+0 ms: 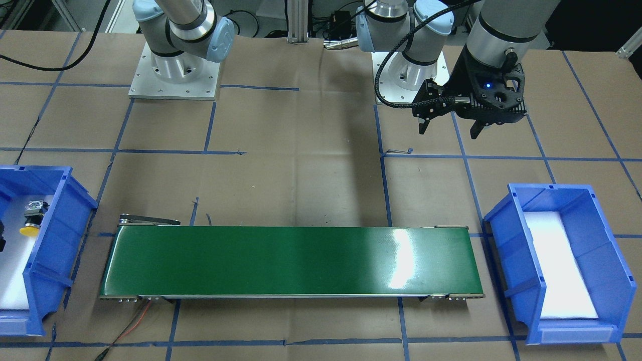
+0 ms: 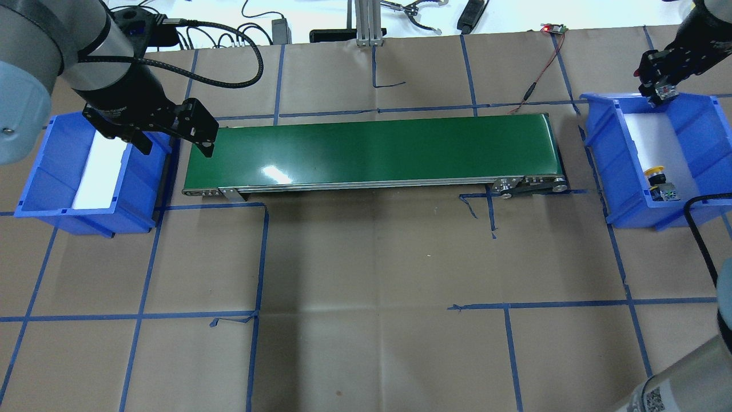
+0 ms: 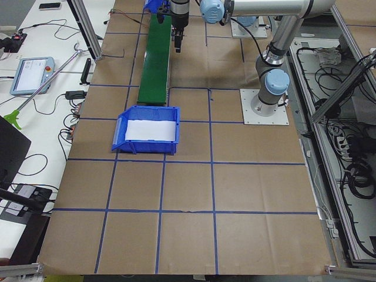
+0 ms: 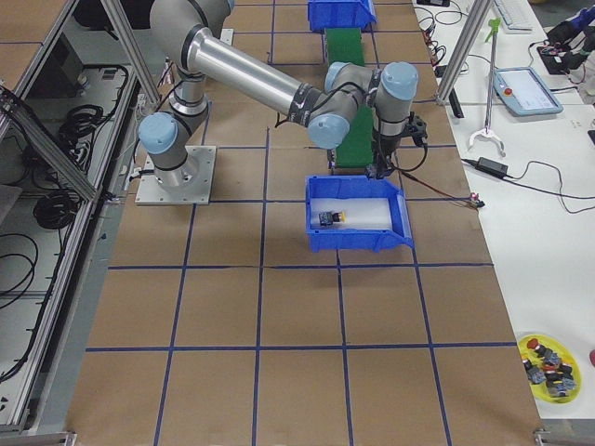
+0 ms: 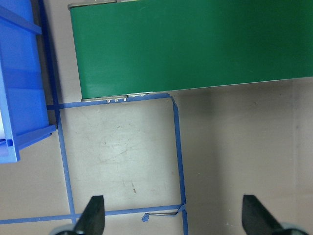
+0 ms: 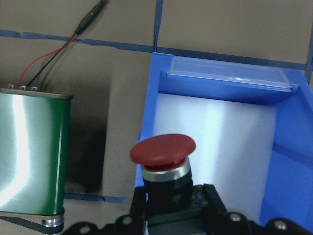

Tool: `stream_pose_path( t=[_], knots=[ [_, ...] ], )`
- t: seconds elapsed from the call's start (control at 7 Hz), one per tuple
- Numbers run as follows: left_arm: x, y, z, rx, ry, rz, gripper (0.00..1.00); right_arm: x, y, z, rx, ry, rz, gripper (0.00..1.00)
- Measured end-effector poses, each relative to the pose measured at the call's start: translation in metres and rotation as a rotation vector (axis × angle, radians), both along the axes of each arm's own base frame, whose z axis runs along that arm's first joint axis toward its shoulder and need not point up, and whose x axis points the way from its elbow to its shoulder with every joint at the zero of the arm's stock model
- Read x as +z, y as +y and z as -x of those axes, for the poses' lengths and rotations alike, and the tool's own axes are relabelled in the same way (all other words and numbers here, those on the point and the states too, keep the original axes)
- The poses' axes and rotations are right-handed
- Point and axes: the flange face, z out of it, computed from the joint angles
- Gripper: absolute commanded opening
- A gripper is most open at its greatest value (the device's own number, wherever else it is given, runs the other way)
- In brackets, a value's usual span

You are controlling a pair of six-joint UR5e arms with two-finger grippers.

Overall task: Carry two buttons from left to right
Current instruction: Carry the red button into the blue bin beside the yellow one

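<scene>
**One button delivered, the second held over the destination bin.**

At the overhead view's right, the yellow button [image 2: 659,182] lay on the white liner at the near end of the blue bin [image 2: 597,160], seemingly already delivered. Beyond it, at the upper right, the right gripper [image 2: 660,88] hung wrist-down over that bin's far end. Its jaws were clamped on the black body of the red button [image 6: 163,155], so only lowering and release appeared left. At the upper left, the left gripper [image 2: 174,147] hovered pointing down, spread wide with nothing between its fingers, beside the other blue bin [image 2: 40,171] and the green conveyor belt [image 2: 372,149].
</scene>
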Motion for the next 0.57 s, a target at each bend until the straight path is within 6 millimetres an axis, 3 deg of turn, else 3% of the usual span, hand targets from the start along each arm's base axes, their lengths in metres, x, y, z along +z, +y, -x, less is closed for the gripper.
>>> stream_pose_path(
  t=[0.29,0.57],
  knots=[
    [0.000,0.000,0.000,0.001,0.000,0.000,1.00,-0.029,0.014,0.029,-0.064,-0.014,0.010,0.02],
    [0.000,0.000,0.000,0.001,0.001,0.000,1.00,-0.059,0.024,0.036,-0.133,-0.030,0.025,0.02]
  ],
)
